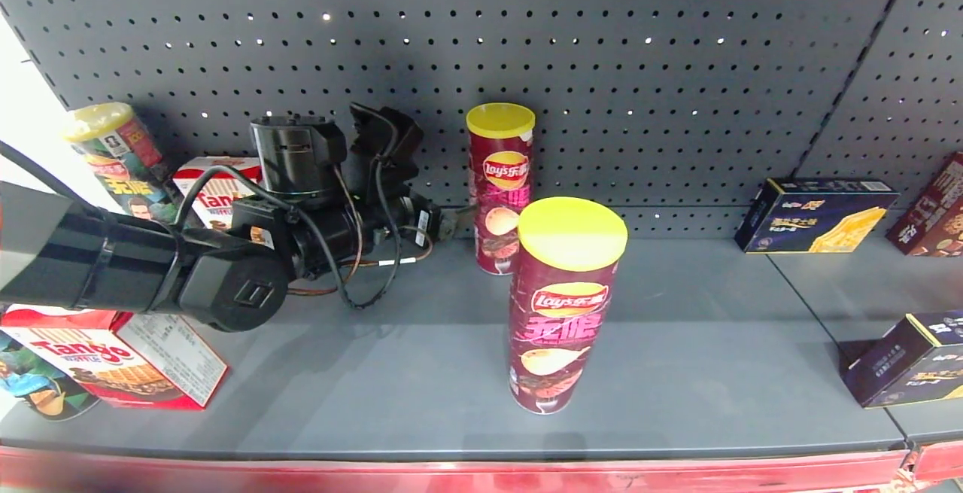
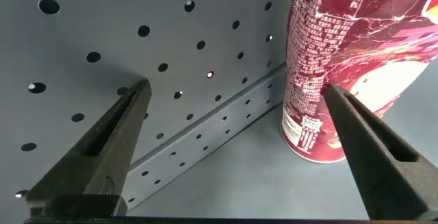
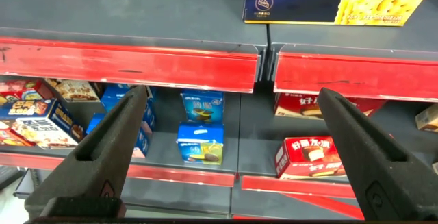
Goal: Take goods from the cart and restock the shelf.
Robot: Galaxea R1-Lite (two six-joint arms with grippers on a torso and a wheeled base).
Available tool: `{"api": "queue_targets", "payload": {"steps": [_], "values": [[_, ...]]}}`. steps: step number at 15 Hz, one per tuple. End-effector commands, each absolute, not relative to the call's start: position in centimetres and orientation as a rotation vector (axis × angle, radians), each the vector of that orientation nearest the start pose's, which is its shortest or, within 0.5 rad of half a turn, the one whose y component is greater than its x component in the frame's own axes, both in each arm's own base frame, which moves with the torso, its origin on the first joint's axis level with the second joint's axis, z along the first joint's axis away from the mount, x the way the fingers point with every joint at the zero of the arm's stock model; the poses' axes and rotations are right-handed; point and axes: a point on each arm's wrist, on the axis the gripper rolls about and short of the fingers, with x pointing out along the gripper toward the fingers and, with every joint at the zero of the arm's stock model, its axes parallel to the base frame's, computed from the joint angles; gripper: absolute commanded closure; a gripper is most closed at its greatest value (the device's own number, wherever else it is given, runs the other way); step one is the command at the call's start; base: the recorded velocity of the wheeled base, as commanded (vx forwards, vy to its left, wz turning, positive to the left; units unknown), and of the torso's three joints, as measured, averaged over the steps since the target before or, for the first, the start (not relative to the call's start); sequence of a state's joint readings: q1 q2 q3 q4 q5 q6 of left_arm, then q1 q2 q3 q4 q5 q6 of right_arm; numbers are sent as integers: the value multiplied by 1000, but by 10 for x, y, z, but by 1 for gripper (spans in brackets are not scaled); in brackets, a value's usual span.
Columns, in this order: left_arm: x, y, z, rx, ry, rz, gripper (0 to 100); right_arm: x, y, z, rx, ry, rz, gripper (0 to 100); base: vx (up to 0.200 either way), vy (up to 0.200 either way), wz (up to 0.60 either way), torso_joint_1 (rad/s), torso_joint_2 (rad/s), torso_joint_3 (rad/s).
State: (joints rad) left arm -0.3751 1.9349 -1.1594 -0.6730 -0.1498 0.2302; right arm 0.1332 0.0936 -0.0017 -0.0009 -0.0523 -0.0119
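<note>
**Rear chip can shelved, left tool open beside it**
The rear chip can, a glossy maroon cylinder with a yellow lid, stands upright on the grey shelf; its twin stands at 5 o'clock. The left tool hangs spread and empty at 9 o'clock, and the right tool gapes empty too. Placement looks done; next comes a careful retreat for more stock.

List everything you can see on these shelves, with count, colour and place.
Maroon cylindrical crisp tubes: two, yellow lids, grey metal shelf centre, one behind the other.
Red-and-white cardboard wafer boxes: two, shelf's left.
Green printed tubes: two, far left.
Dark blue cardboard boxes: two, right.
Maroon box: one, far right.
Small blue and red boxes: several, lower shelves.
Left gripper: one, black, jaws open beside rear tube.
Right gripper: one, black, jaws open, before lower shelves.
</note>
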Motion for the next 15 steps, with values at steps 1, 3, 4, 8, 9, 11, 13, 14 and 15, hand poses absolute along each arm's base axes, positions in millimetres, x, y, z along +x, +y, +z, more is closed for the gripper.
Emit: {"api": "queue_targets", "payload": {"steps": [1, 3, 4, 8, 9, 11, 13, 14, 15], "values": [[362, -145, 199, 238, 46, -528, 0, -15, -3, 78, -21, 91, 82, 0, 0, 0, 0, 0, 0, 0], [362, -145, 200, 244, 43, -505, 0, -15, -3, 78, -21, 91, 82, 0, 0, 0, 0, 0, 0, 0], [362, -145, 200, 247, 41, -502, 0, -15, -3, 78, -21, 91, 82, 0, 0, 0, 0, 0, 0, 0], [362, -143, 206, 285, -8, -481, 0, -15, -3, 78, -21, 93, 82, 0, 0, 0, 0, 0, 0, 0], [361, -143, 207, 300, -11, -467, 0, -15, -3, 78, -21, 91, 82, 0, 0, 0, 0, 0, 0, 0], [360, -142, 208, 322, -14, -445, 0, -15, -3, 78, -21, 93, 82, 0, 0, 0, 0, 0, 0, 0], [353, -138, 214, 410, -28, -362, 0, -15, -3, 78, -21, 91, 82, 0, 0, 0, 0, 0, 0, 0], [349, -137, 212, 443, -20, -331, 0, -15, -3, 78, -21, 91, 82, 0, 0, 0, 0, 0, 0, 0], [349, -137, 211, 457, -19, -320, 0, -15, -3, 78, -21, 91, 82, 0, 0, 0, 0, 0, 0, 0]]}}
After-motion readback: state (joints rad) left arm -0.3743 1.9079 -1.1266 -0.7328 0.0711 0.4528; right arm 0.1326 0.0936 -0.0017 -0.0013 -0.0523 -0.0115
